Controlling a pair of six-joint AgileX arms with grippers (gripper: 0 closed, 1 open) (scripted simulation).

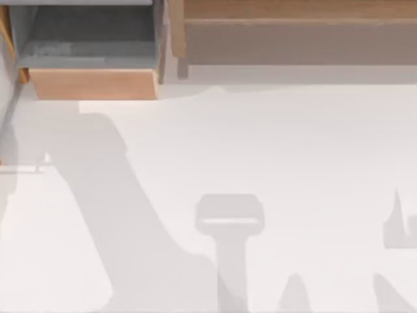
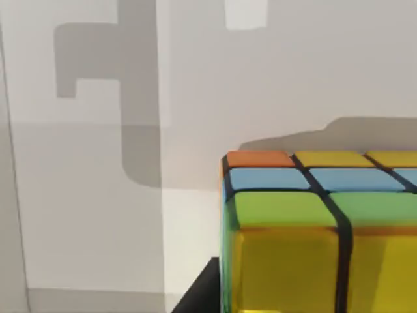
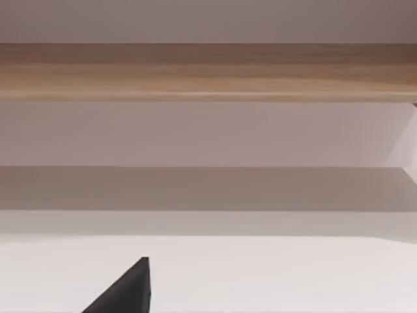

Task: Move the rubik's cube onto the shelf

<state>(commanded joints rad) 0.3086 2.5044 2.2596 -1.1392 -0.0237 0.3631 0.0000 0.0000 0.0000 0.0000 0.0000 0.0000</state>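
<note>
Sitting nearest the left wrist camera: the rubik's cube (image 2: 306, 248), with yellow tiles closest, then green, blue, and an orange and yellow row farthest.
Cube's place: close up against the left wrist camera over the white table (image 1: 260, 143); I could not tell whether it rested there or was lifted.
Left gripper (image 2: 199, 293): a dark wedge just beside the cube's near corner; whether it was spread or pinching the cube could not be told.
Right gripper (image 3: 124, 290): a dark wedge over the white table, facing the wooden ledge; spread or pressed together could not be told.
Table middle: bare white, with grey arm shadows from 6 to 9 o'clock in the top view.
Box (image 1: 91, 83): grey-lined with a light wooden front, at 11 o'clock.
Shelf (image 1: 293, 10): light-brown ledge over a brown-grey front face, at 1 o'clock along the far edge.
</note>
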